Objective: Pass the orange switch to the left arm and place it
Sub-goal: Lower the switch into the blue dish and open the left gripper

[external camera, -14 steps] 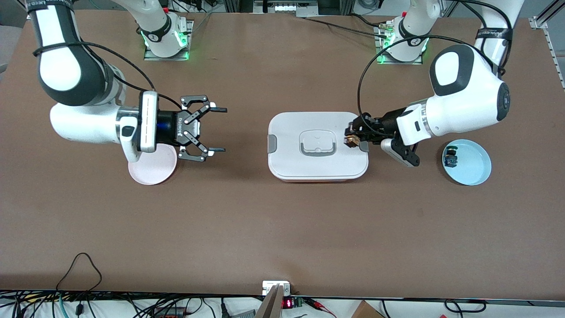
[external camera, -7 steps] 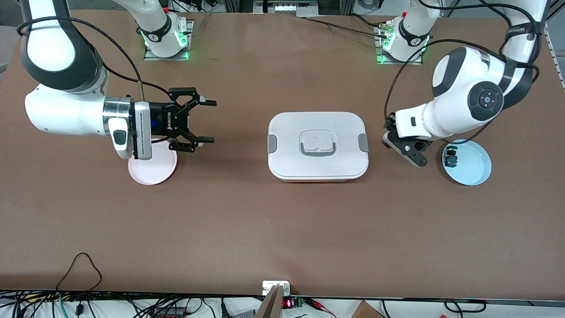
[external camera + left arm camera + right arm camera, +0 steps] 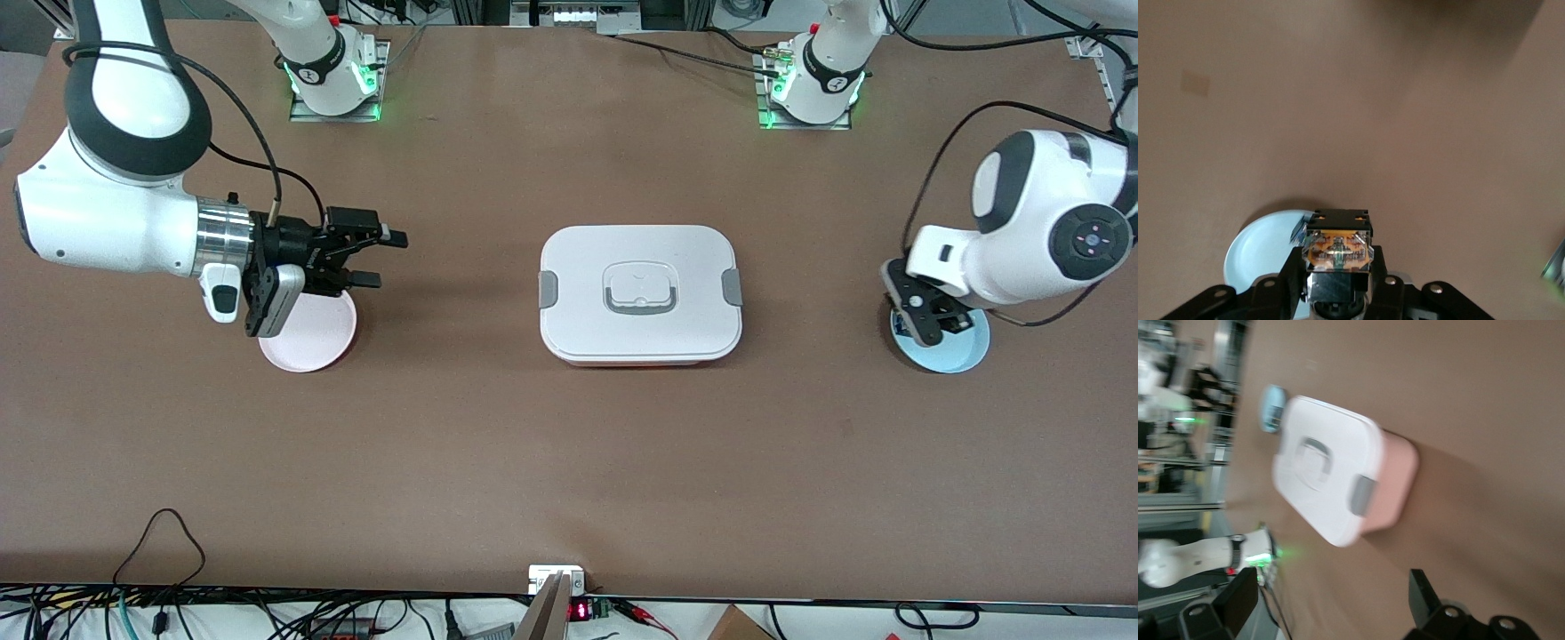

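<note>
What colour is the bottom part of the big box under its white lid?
Pink. The box shows its pink base best in the right wrist view.

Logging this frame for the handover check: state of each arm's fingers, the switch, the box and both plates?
Left gripper: fingers shut on the orange switch, over the blue plate.
Right gripper: fingers open, holding nothing, beside the pink plate.
Box: lid on, side clips down, on the table between the arms.
Blue plate: mostly hidden under the left gripper.
Pink plate: nothing seen on it.
</note>
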`<state>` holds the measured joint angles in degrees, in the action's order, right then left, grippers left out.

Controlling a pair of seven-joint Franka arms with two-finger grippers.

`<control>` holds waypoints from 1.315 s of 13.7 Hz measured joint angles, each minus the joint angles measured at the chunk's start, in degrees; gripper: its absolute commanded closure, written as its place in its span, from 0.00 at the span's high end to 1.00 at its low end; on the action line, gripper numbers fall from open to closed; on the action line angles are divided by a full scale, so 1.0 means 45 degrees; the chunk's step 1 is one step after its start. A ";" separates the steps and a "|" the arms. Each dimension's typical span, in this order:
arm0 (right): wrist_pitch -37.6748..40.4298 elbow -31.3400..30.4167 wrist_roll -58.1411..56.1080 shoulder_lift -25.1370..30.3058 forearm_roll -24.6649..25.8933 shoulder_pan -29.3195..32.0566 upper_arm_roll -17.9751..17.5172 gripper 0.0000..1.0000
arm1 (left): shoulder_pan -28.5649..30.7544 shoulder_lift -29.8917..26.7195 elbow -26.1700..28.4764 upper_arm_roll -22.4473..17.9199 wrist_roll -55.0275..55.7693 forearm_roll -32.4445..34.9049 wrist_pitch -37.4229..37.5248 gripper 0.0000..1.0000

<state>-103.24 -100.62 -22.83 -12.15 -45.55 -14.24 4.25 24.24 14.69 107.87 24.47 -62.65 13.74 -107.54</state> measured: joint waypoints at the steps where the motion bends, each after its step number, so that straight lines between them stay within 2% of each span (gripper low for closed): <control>1: 0.0127 0.0069 0.1336 0.0028 0.1419 0.0000 0.0001 1.00 | 0.0370 0.0188 0.0044 -0.0005 -0.0532 0.0591 -0.0258 0.26; 3: 0.1077 0.0142 0.3659 0.0103 0.4326 -0.0001 0.0003 1.00 | 0.1046 0.0698 0.0205 -0.0007 -0.1487 0.1463 -0.1261 0.27; 6: 0.2439 0.0452 0.4687 0.0247 0.8581 0.0009 0.0021 1.00 | 0.2341 0.2021 0.0417 -0.0028 -0.2997 0.2008 -0.3286 0.27; 7: 0.2540 0.0580 0.4802 0.0320 0.9794 0.0036 0.0072 1.00 | 0.2743 0.2521 0.0425 -0.0038 -0.3453 0.2013 -0.3838 0.27; 8: 0.2532 0.0720 0.4936 0.0407 1.0379 0.0139 0.0209 1.00 | 0.3082 0.2996 0.0429 -0.0041 -0.3817 0.2017 -0.4315 0.27; 11: 0.2499 0.1412 0.4965 0.0587 1.0582 0.0994 0.0582 1.00 | 0.3552 0.3867 0.0441 -0.0033 -0.4522 0.2022 -0.4801 0.27; 15: 0.3293 0.3113 0.4990 0.0749 1.0584 0.1973 0.0696 1.00 | 0.3621 0.3948 0.0655 0.0007 -0.4670 0.2216 -0.5009 0.28; 18: 0.3540 0.3372 0.5055 0.1025 1.0470 0.2085 0.0654 1.00 | 0.3885 0.3979 0.0783 0.0004 -0.5120 0.2419 -0.5162 0.29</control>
<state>-87.31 -85.45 -0.08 -7.54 1.56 -4.86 7.20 41.72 32.60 111.39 24.49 -85.69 24.63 -130.77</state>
